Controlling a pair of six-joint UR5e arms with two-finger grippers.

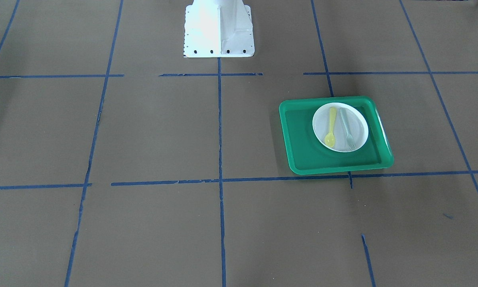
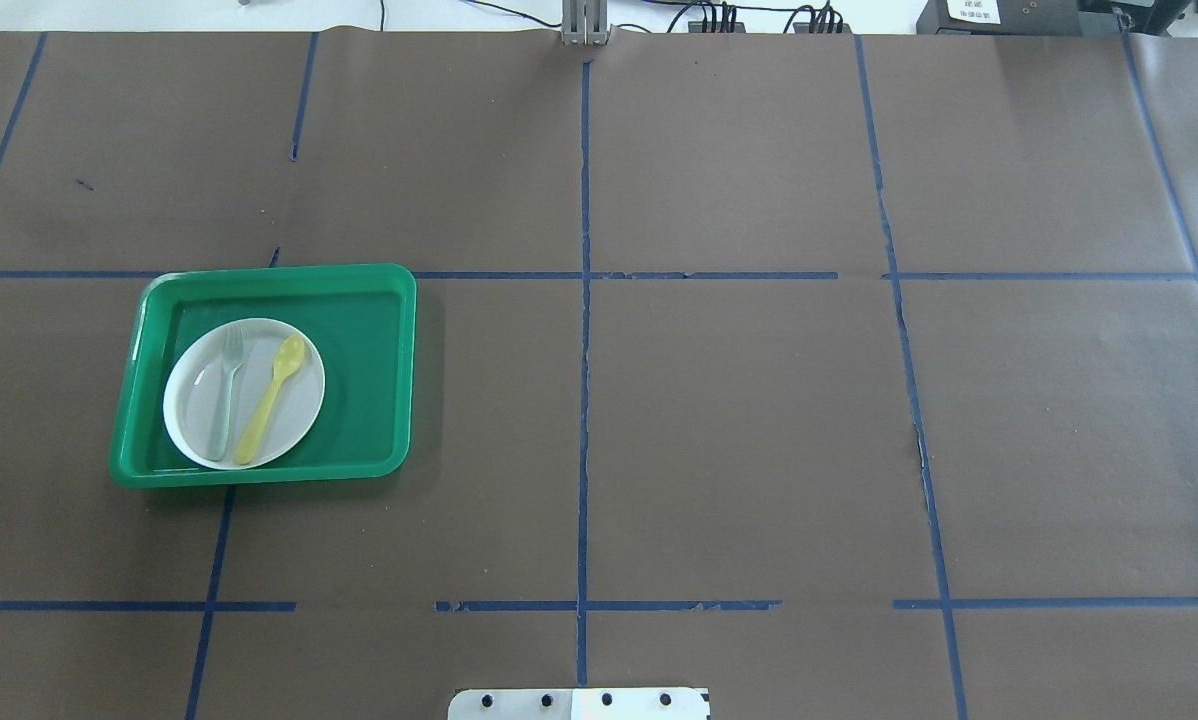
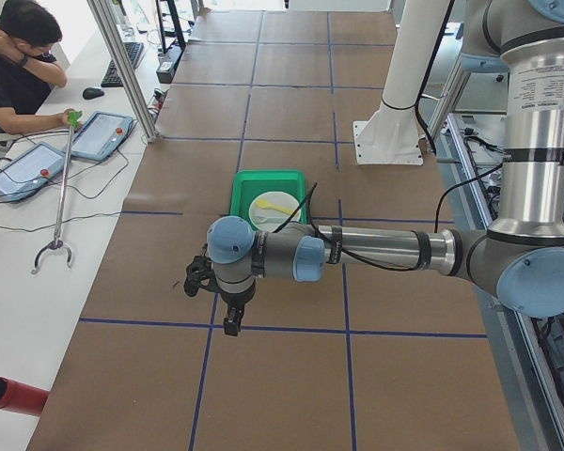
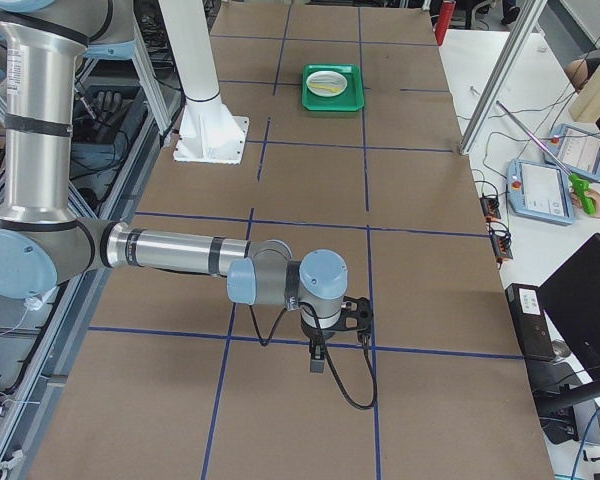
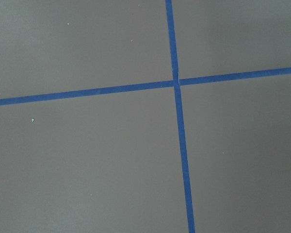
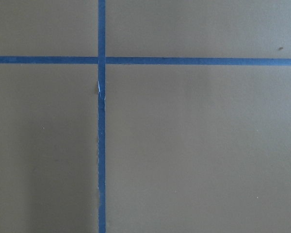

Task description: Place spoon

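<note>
The pale yellow spoon (image 1: 331, 129) lies on a white plate (image 1: 359, 124) beside a grey-green fork (image 1: 347, 128). The plate sits in a green tray (image 1: 334, 162). In the overhead view the spoon (image 2: 272, 397) lies right of the fork (image 2: 227, 395) on the plate (image 2: 193, 412), in the tray (image 2: 371, 360) at the left. My left gripper (image 3: 199, 276) shows only in the exterior left view, above bare table well short of the tray (image 3: 246, 188). My right gripper (image 4: 357, 312) shows only in the exterior right view, far from the tray (image 4: 346, 99). I cannot tell whether either is open or shut.
Brown paper with blue tape lines covers the table (image 2: 739, 420). The robot's white base (image 1: 219, 30) stands at the table's robot side. Operators sit at side desks with tablets (image 3: 99, 134). Both wrist views show only paper and crossing tape lines (image 5: 176, 82).
</note>
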